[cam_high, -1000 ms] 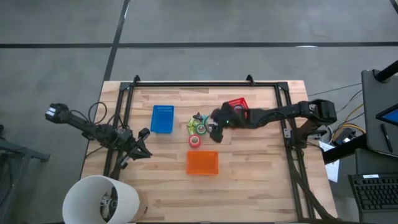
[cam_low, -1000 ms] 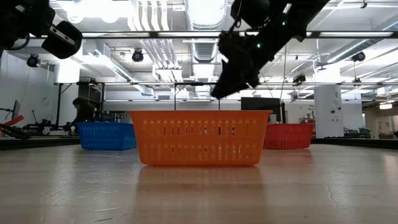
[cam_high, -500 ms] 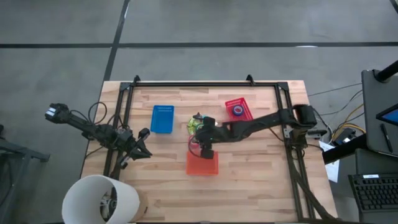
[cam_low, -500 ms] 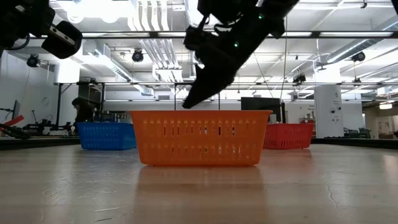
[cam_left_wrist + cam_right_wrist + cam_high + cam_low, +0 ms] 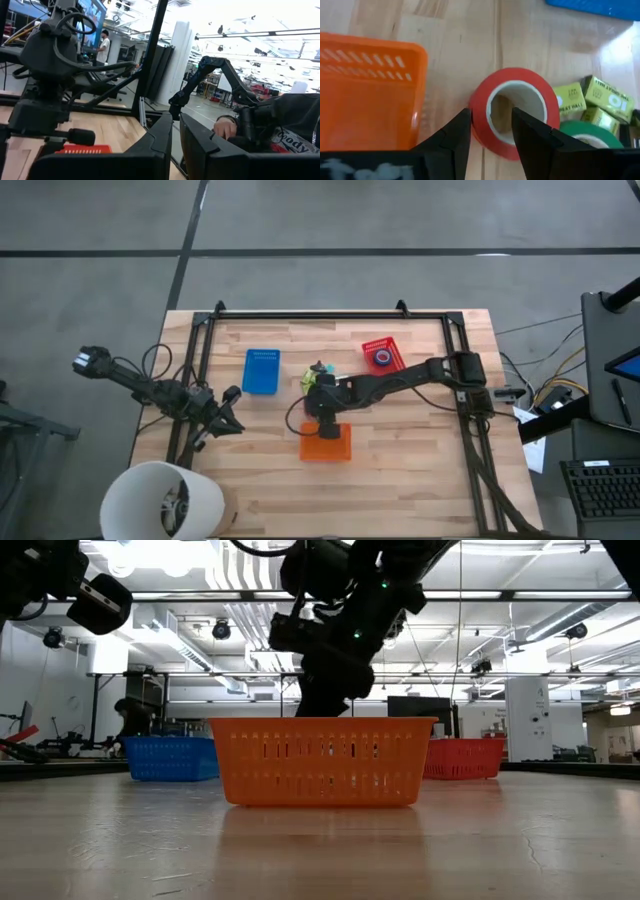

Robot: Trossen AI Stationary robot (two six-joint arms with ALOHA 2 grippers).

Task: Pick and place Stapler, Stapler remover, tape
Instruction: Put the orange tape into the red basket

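Note:
A red tape roll (image 5: 512, 117) lies flat on the wooden table just beyond the far edge of the orange bin (image 5: 325, 443). My right gripper (image 5: 490, 135) hangs over it, open and pointing steeply down, one finger over the roll's open centre and the other outside its wall. A green tape roll (image 5: 590, 132) and yellow-green boxes (image 5: 602, 97) lie just behind. A blue tape roll (image 5: 381, 358) sits in the red bin (image 5: 381, 352). The blue bin (image 5: 261, 370) stands far left. My left gripper (image 5: 228, 412) waits shut at the table's left edge. The stapler and stapler remover are out of view. My right gripper comes at the red tape roll from above and slanting, one finger (image 5: 532, 137) over the hollow centre and one (image 5: 452, 140) outside the wall (image 5: 480, 117). Whether they touch the wall, I cannot tell. The roll lies flat on the table.
A white round bucket (image 5: 160, 500) stands at the near left corner. Black frame rails (image 5: 330, 315) run along the far, left and right edges. Bare wood lies near the front edge. People show in the room beyond in the left wrist view (image 5: 105, 42).
My right gripper has swung from beside the red bin toward the table's left and near edges and come down. It has tipped steeply downward and rolled, and now stands over the red tape roll by the orange bin. The left arm has kept still.

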